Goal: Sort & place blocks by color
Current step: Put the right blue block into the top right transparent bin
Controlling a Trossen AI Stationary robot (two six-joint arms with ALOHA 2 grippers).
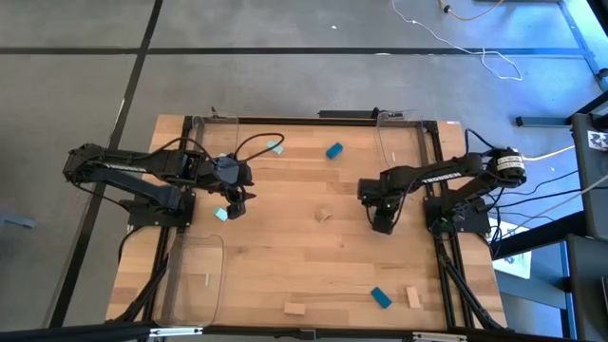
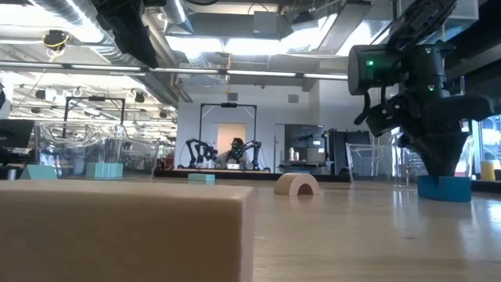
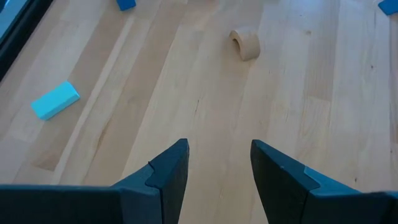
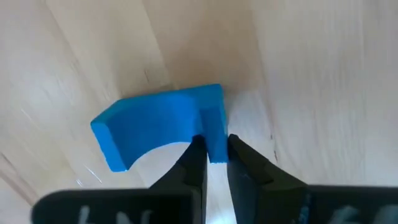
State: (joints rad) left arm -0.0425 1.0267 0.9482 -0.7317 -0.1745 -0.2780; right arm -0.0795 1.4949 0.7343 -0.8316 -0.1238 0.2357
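Note:
My right gripper (image 4: 214, 155) is shut on a deep blue arch block (image 4: 158, 124) right of the table's middle; the low view shows that gripper (image 2: 442, 168) standing over the blue block (image 2: 444, 188). My left gripper (image 3: 217, 155) is open and holds nothing; in the high view it (image 1: 237, 195) hovers just beyond a mint block (image 1: 221, 214). That mint block (image 3: 55, 101) lies flat on the table, and a pale wooden arch (image 3: 244, 45) stands on its legs ahead of the gripper. More blocks lie scattered: mint (image 1: 275, 147), blue (image 1: 333, 150), blue (image 1: 381, 297), wood (image 1: 412, 296), wood (image 1: 294, 308). My right gripper pinches one leg of the blue arch (image 4: 216, 140) between its two fingers. The fingers come from above, pointing down. In the low view the block's underside (image 2: 444, 197) sits on the table top, with the arch lying on its side.
Clear plastic trays stand at the near left (image 1: 195, 275), far left (image 1: 214, 142) and far right (image 1: 399, 142) of the table. A big wooden block (image 2: 125, 231) fills the low view's foreground. The wooden arch (image 1: 324, 215) stands between the two grippers.

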